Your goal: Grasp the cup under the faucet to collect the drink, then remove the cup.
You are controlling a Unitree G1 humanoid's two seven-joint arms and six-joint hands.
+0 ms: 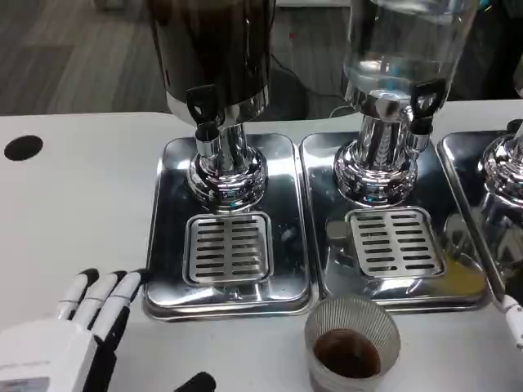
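One cup [352,343], holding dark liquid, stands on the white table [73,212] just near of the middle drip tray [392,245], touched by neither hand. Three dispensers are visible. The left hand [61,347] hovers at near left, fingers released. The right hand [513,318] is barely visible; its finger state cannot be determined.

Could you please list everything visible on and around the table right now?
Ribbed clear plastic cup: one, holding dark brown drink, on the table in front of the trays.
Dark-filled drink dispenser: one, black faucet, on left tray.
Clear drink dispenser: one, black faucet, on middle tray.
Shiny steel drip trays: three, silver; the two fully seen have slotted grates, the third is cut off at right edge.
White table: one, black round hole at left.
Left hand: white and black, open, bottom left.
Right hand: sliver at right edge.
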